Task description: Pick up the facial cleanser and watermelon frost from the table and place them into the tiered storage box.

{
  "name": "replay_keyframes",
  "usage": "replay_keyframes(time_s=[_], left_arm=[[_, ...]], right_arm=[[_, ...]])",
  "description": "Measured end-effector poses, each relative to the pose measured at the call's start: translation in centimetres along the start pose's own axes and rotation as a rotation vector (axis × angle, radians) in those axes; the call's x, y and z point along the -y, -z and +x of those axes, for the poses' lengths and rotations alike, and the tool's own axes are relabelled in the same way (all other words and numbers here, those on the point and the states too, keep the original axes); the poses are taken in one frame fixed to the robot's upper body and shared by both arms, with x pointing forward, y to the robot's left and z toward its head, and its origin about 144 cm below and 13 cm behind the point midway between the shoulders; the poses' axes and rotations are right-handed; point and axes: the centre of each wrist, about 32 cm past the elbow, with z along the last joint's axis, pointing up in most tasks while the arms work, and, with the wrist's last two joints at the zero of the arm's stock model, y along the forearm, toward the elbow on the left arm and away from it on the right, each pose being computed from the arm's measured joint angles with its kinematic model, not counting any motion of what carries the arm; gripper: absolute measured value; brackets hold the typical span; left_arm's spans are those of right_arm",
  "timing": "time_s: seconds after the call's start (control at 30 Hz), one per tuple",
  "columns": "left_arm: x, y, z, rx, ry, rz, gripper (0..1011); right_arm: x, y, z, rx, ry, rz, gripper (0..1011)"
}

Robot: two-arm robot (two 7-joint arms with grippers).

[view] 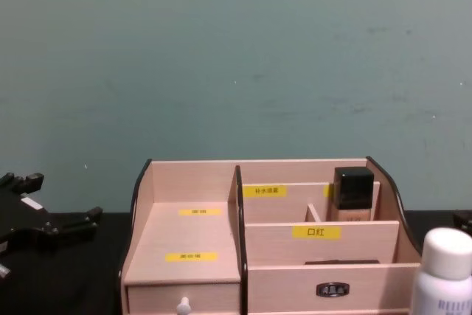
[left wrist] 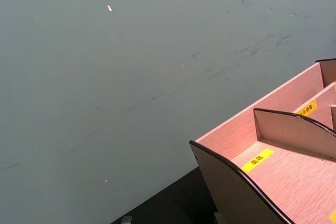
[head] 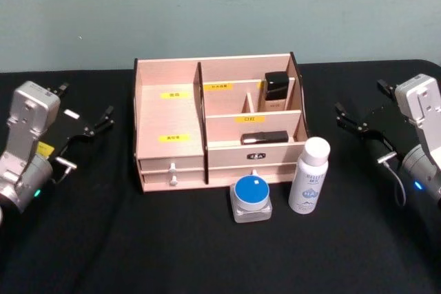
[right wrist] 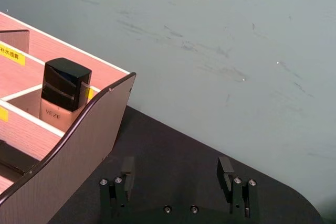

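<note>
Black table [head: 207, 259] before a grey-green wall [head: 220, 5]. At centre stands the light wooden stepped storage box with dark edges, yellow labels and small front drawers [head: 155, 118], upright, drawers toward the robot. Just in front of its right half, on the table, stand a small clear jar with a round blue lid [head: 251, 197] and, beside it on the robot's right, a white cylindrical bottle with a white cap and blue lettering [head: 309, 177]; both are upright, outside the box, near each other but apart. The back right compartment holds a beige bottle with a square black cap [head: 276, 91]; the tier in front of it holds a flat dark object [head: 264, 138], too small to identify. The left gripper [head: 103, 120] hangs over the table well to the left of the box, fingers spread and empty. The right gripper [head: 344, 118] hangs to the right of the box, fingers likewise parted with nothing between them.
</note>
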Motion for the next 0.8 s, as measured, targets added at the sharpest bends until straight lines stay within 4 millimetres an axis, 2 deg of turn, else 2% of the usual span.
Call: replay_keyframes(time_s=[0.2,0.33,0.6,0.8], left_arm=[[0.0,0.0,0.0,0.0,0.0,0.0,1010],[0.0,0.0,0.0,0.0,0.0,0.0,1010],[0.0,0.0,0.0,0.0,0.0,0.0,1009],[0.0,0.0,0.0,0.0,0.0,0.0,1010]], right_arm=[[-0.2,0.0,0.2,-0.037,-0.021,0.004,1000],[0.3,-0.7,0.5,-0.052,-0.038,0.034,1000],[3.4,-3.9,1.2,-0.078,-0.071,0.131,1000],[5.8,-5.5,1.2,-0.093,-0.098,0.159,1000]])
